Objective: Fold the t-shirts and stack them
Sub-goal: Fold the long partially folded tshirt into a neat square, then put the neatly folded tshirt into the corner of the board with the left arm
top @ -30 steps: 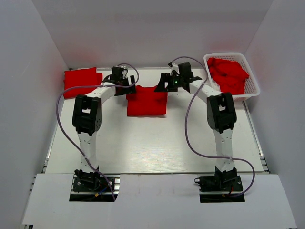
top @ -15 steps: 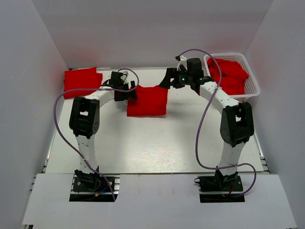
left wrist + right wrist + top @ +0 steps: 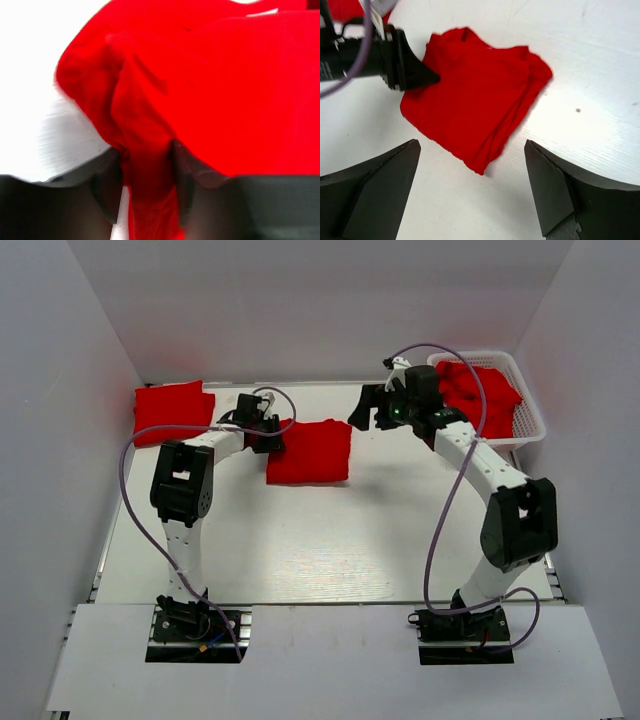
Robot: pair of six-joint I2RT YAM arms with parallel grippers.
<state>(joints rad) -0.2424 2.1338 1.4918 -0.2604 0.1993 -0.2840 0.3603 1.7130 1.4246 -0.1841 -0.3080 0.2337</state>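
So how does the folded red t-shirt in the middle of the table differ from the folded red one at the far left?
The middle folded red cloth t-shirt has its left edge pinched between the jaws of the left gripper; the far-left folded red cloth t-shirt is touched by nothing. The middle one lies midway across the white table; the far-left one in its corner. Both are plain bright red, folded flat.
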